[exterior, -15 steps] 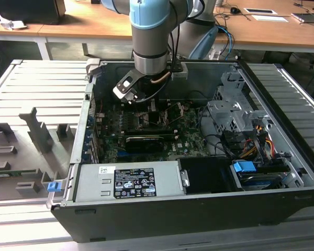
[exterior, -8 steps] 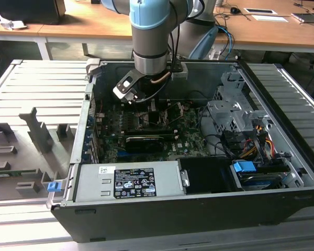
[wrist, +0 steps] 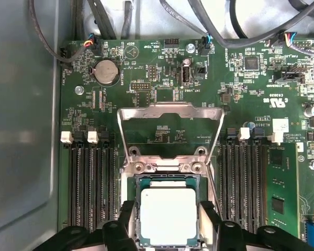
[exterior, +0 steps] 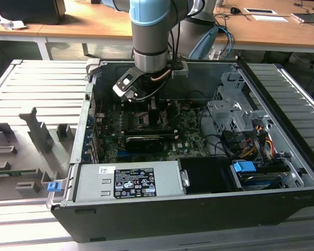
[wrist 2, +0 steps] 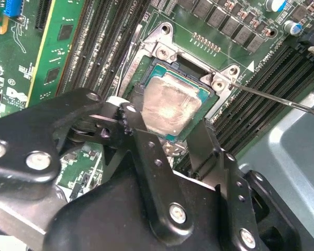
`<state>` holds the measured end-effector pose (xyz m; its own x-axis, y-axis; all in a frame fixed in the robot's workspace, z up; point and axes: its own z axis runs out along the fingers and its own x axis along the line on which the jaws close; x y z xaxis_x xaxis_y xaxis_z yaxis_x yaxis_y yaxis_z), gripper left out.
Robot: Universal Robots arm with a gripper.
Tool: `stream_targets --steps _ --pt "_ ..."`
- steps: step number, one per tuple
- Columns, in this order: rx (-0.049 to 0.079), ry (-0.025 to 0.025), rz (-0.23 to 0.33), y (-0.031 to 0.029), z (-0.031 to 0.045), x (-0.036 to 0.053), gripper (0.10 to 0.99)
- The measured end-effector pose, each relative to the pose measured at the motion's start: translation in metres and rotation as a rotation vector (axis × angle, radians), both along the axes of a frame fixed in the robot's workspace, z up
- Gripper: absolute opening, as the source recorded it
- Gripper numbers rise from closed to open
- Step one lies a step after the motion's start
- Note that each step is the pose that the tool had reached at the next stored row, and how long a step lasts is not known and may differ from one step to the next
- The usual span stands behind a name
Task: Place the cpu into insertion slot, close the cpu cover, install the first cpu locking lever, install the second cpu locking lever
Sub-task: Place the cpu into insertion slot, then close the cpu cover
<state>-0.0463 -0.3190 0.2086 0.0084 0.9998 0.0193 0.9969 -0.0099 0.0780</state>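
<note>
Above the insertion slot (wrist 2: 186, 67), the end effector (wrist 2: 167, 125) has its fingers (wrist 2: 141, 141) apart, flanking the seated cpu (wrist: 167, 214).

Both wrist views close above cpu (wrist 2: 170, 107) (wrist: 168, 215)

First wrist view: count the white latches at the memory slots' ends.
4: two white latches on one side of the raised cpu cover, two on the other side. More may be hidden.
</note>
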Motion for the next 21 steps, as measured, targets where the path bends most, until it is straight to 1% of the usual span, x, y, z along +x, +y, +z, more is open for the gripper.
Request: stream_targets --steps 1,2,3,4,6,8,9,14,17,19,21 --pt "0.0 -0.0001 0.0 0.0 0.0004 0.0 0.588" --pt "0.0 -0.0001 0.0 0.0 0.0008 0.0 0.522" --pt "0.0 0.0 0.0 0.0 0.0016 0.0 0.522" --pt "0.0 0.0 0.0 0.0 0.0021 0.0 0.459" --pt "0.0 -0.0001 0.0 0.0 0.0036 0.0 0.22" --pt "0.0 0.0 0.0 0.0 0.0049 0.0 0.22" --pt "0.0 0.0 0.0 0.0 0.0058 0.0 0.106" --pt "0.0 -0.0001 -0.001 0.0 0.0091 0.0 0.106" --pt "0.0 -0.0001 -0.001 0.0 0.0101 0.0 0.106" --pt "0.0 0.0006 -0.001 -0.0002 0.0101 0.002 0.106" --pt "0.0 0.0006 -0.001 -0.0004 0.0105 0.0022 0.106"
